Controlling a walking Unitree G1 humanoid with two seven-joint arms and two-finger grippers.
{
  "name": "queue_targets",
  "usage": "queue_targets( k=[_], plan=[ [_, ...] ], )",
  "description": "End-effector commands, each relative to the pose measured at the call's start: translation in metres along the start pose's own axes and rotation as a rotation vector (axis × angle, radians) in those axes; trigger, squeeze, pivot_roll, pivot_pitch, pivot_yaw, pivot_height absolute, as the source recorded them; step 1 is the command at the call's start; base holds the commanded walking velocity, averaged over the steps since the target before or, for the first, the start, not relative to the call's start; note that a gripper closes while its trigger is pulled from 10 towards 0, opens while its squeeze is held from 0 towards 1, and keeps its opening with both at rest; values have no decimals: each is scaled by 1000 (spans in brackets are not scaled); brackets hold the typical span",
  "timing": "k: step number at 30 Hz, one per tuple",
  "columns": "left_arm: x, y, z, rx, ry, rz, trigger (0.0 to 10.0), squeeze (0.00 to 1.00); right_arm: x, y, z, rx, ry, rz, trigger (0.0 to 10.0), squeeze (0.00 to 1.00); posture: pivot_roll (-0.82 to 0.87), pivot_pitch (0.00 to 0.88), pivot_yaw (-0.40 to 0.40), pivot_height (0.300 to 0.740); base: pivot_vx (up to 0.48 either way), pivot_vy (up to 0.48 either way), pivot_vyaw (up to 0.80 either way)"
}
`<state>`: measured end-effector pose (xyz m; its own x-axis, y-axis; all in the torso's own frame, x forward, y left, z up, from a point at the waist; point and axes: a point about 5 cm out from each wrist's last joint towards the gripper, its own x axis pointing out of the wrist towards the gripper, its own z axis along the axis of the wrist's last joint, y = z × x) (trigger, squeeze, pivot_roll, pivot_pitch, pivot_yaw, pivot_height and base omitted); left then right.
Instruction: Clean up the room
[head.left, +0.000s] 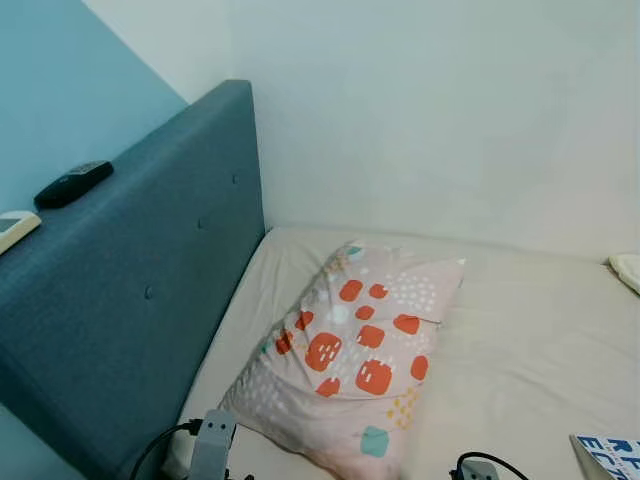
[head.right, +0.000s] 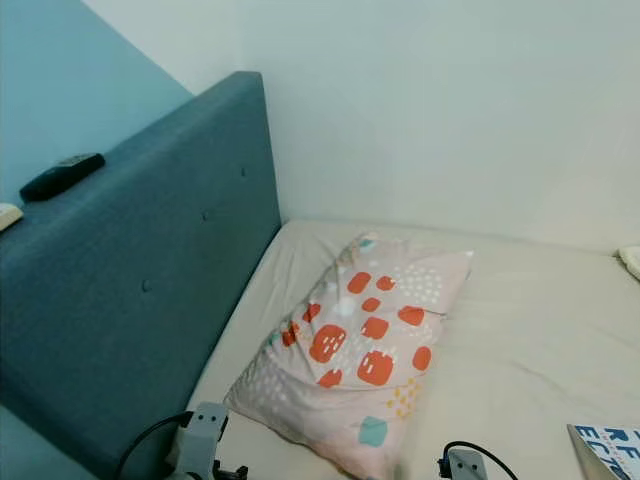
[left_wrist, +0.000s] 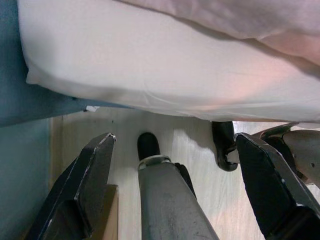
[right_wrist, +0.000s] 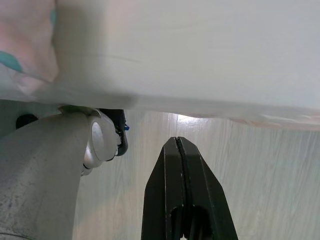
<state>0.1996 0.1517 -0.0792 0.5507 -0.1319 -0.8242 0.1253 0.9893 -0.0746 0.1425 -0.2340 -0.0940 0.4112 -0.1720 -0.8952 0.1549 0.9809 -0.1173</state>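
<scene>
Left gripper (left_wrist: 172, 165): fingers spread wide, holding nothing, hanging above mattress height over pale wood floor (left_wrist: 200, 165). Right gripper (right_wrist: 182, 165): fingers pressed together, empty, also high over the floor beside the bed.

Pillow (head.left: 355, 355), pink with orange and teal patches, lies flat on the bed (head.left: 530, 340) near the headboard side. Long axis runs diagonally, from the near edge of the mattress toward the far wall; its far corner points to the wall. Bare sheet lies open on its right.

Blue padded headboard (head.left: 140, 290) along the bed's left edge. On its top ledge: a black remote control (head.left: 72, 184) and a pale flat object (head.left: 15, 228). A printed item (head.left: 612, 455) at the near right corner.
</scene>
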Motion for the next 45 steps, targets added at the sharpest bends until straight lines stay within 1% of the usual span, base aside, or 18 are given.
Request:
queue_targets(
  k=[1,5,7,9,13,14,15,18,19,20,21,22,23,24,29,37,42,45],
  plan=[
    [0,0,2,-10,-12,-1,10000,0,0,3,-1,9,4,3,10000,0,33,8,-28,722,0,0,0],
    [0,0,5,-18,-34,-3,10000,0,0,3,0,13,6,-7,10000,0,33,8,-30,722,0,0,0],
    [0,0,9,-27,-54,-10,10000,0,0,2,-2,7,27,-21,10000,0,33,8,-30,717,0,0,0],
    [1,-2,18,-61,-102,-33,10000,0,0,2,-3,11,39,-35,10000,0,33,9,-31,707,0,0,0],
    [1,-3,27,-79,-139,-54,10000,0,0,1,-3,8,42,-44,10000,0,34,9,-32,697,0,0,0],
    [1,-6,39,-92,-187,-87,10000,0,0,1,-2,12,26,-51,10000,0,32,9,-31,687,0,0,0],
    [1,-8,45,-97,-207,-104,10000,0,0,1,-1,17,19,-55,10000,0,31,10,-30,682,0,0,0],
    [1,-12,54,-104,-244,-148,10000,0,0,0,0,15,14,-71,10000,0,29,10,-29,677,0,0,0],
    [1,-15,59,-98,-261,-172,10000,0,0,0,2,26,6,-75,10000,0,28,11,-28,677,0,0,0],
    [1,-15,59,-98,-261,-172,10000,0,0,0,2,26,6,-75,10000,0,28,11,-28,677,0,0,0],
    [1,-18,63,-90,-275,-192,10000,0,0,1,4,46,-8,-74,10000,0,28,11,-28,677,0,0,0],
    [1,-21,68,-74,-290,-217,10000,0,1,0,6,53,-19,-65,10000,925,28,11,-30,677,0,0,0],
    [0,-24,71,-62,-299,-233,10000,0,1,-1,7,55,-26,-59,10000,925,28,11,-30,677,0,0,0],
    [0,-26,73,-50,-308,-248,10000,0,0,-2,8,59,-30,-56,10000,1000,28,10,-30,677,0,0,0],
    [0,-28,76,-20,-315,-256,10000,0,0,-7,9,65,-37,-67,10000,1000,29,10,-31,677,0,0,0],
    [1,-20,63,-23,-278,-190,10000,0,-1,-12,5,73,-30,-65,10000,1000,30,7,-37,677,0,0,0],
    [1,-19,57,-26,-259,-181,10000,0,-1,-11,4,71,-29,-55,10000,1000,33,6,-38,677,0,0,0],
    [1,-18,53,-10,-243,-174,10000,0,-1,-10,2,65,-20,-63,10000,1000,32,3,-39,677,0,0,0]
  ],
)
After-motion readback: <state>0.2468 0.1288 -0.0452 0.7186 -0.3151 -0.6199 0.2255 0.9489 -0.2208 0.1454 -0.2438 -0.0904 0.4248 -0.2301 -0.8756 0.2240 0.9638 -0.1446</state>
